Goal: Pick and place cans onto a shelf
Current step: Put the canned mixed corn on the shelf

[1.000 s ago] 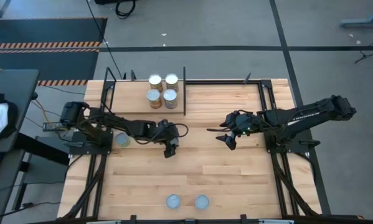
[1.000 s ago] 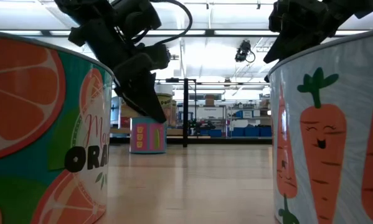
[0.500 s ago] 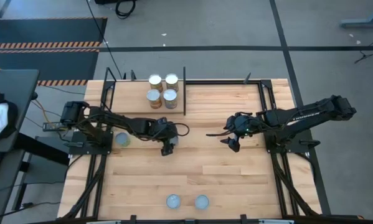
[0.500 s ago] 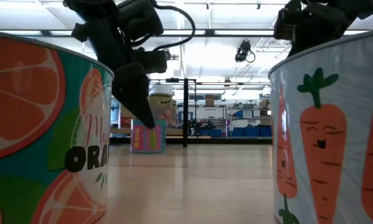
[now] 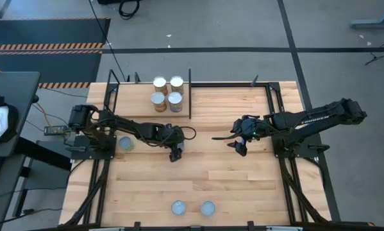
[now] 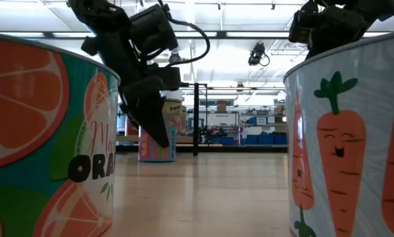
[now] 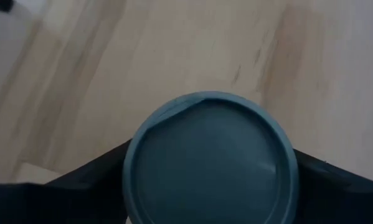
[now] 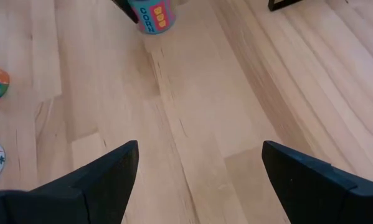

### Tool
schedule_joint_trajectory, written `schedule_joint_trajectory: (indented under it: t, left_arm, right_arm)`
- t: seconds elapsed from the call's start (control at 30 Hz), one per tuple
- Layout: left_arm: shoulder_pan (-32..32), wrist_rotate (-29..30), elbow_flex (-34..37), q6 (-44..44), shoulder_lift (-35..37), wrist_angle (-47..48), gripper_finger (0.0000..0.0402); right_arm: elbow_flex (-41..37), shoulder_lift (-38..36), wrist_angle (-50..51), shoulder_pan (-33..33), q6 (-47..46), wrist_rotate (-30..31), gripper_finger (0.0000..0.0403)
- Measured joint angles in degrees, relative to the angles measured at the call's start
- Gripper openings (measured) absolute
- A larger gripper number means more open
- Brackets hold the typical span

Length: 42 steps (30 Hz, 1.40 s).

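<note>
My left gripper [image 5: 175,153] is open and points down over a blue-grey-topped can [image 7: 210,158] that stands on the table's middle left. Its fingers [image 7: 99,177] stand on either side of the can; I cannot tell whether they touch it. The low view shows this can [image 6: 158,146] behind the fingers. My right gripper [image 5: 238,146] is open and empty above the table's middle right. Several cans [image 5: 166,93] stand on the shelf [image 5: 134,102] at the far left.
One can [image 5: 125,144] stands by the left arm. Two cans [image 5: 178,207] [image 5: 208,207] stand at the near edge and fill the low view's sides [image 6: 45,131] [image 6: 348,145]. The shelf's black post [image 5: 190,93] rises near the left gripper.
My left gripper has come down over the can on the middle left, so that its fingers now stand on either side of it. My right gripper has drawn back a little toward the table's right edge. The can has stayed on the table.
</note>
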<state>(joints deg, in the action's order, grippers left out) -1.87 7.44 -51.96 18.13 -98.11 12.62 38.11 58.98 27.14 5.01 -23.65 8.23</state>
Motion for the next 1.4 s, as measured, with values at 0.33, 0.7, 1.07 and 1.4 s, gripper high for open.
schedule_joint_trajectory:
  t: [0.33, 0.7, 1.07, 1.4]
  left_arm:
    - [0.9, -3.5, -15.4, 3.0, 3.1, 32.9, 0.0283]
    - [11.4, 11.8, -16.6, 7.1, 23.0, 51.9, 0.0283]
    - [34.9, -2.1, -1.9, -31.6, 27.4, 36.6, 0.0283]
    - [48.7, -10.1, 1.4, -54.1, 25.9, 31.6, 0.0283]
  right_arm:
    - [0.0, 0.0, 0.0, 0.0, 0.2, -1.7, 0.0348]
    - [0.0, 0.0, -5.9, -3.2, -1.7, -1.9, 0.0348]
    - [0.3, 0.0, -15.0, -11.8, -3.8, -4.7, 0.0348]
    - [5.0, 0.0, -14.8, -17.5, -6.4, -2.8, 0.0348]
